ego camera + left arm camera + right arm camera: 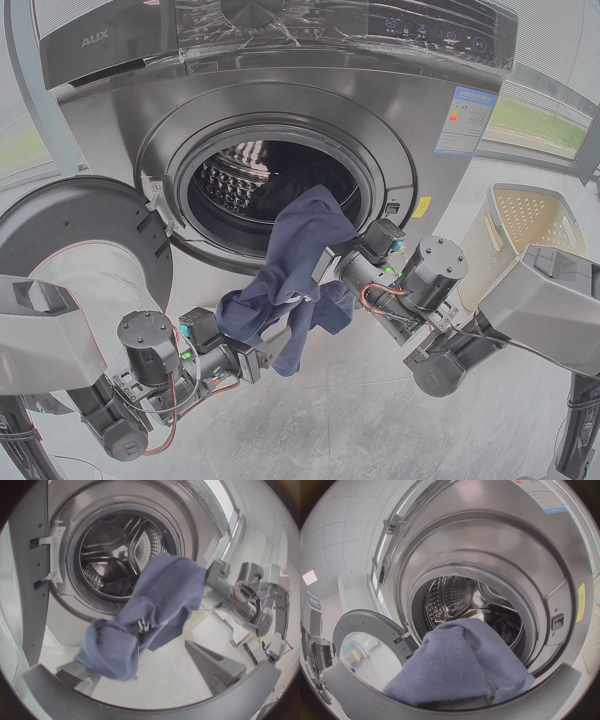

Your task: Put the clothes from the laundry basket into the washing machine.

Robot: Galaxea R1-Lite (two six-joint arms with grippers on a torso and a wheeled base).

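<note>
At washing machine mouth (275, 187) | right hand (315, 267) clamps navy garment (300, 244) | left hand (265, 337) agape beneath it

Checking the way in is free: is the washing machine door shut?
No, the washing machine door stands swung open, left of the drum opening.

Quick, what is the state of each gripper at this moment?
Left gripper: open, with the blue garment draped over one finger.
Right gripper: closed, holding the blue garment.
</note>
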